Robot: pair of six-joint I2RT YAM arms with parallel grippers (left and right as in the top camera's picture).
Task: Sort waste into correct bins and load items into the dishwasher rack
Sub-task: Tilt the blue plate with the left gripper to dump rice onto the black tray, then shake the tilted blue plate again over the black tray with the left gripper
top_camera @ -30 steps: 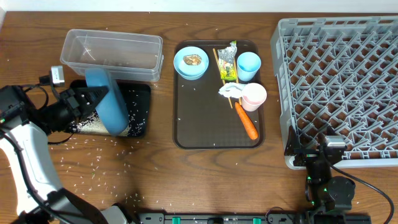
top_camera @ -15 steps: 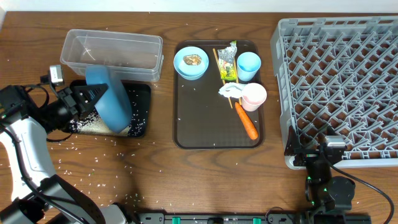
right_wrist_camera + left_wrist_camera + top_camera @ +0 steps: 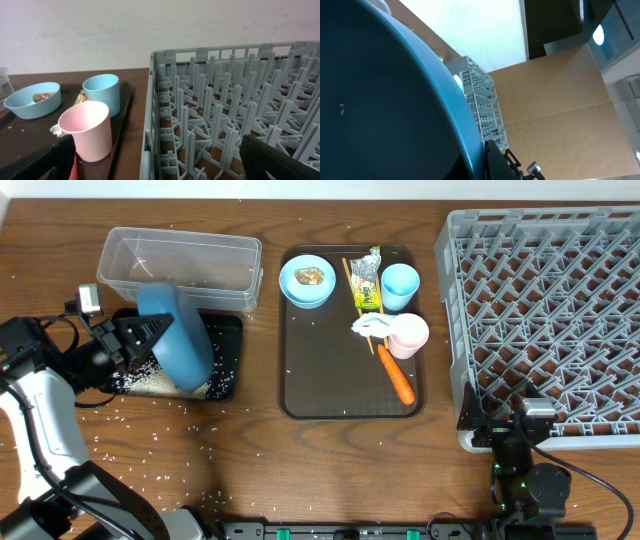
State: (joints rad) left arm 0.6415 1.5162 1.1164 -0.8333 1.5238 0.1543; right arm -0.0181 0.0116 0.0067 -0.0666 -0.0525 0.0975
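Since a second ago my left gripper has stayed in about the same place, holding the large blue bowl. Its fingers are pinched together on the bowl's rim. The bowl stands tipped on edge over the shallow black rectangular tray, where loose white rice lies heaped, and more grains are scattered on the wooden table in front. The clear rectangular plastic tub sits just behind, its near wall touching or almost touching the bowl.

A bare strip of table separates these from the brown serving tray. Its far end holds a small light-blue bowl containing a small brown food lump, then wooden chopsticks, a yellow-green foil wrapper and a light-blue cup. Nearer are a crumpled white tissue, a pink cup and an orange carrot. The tray's near left part is open.

A narrow gap lies between that tray and the large grey plastic lattice crate, which runs off the right edge. My right gripper sits at its front left corner with its fingers spread wide, holding nothing.
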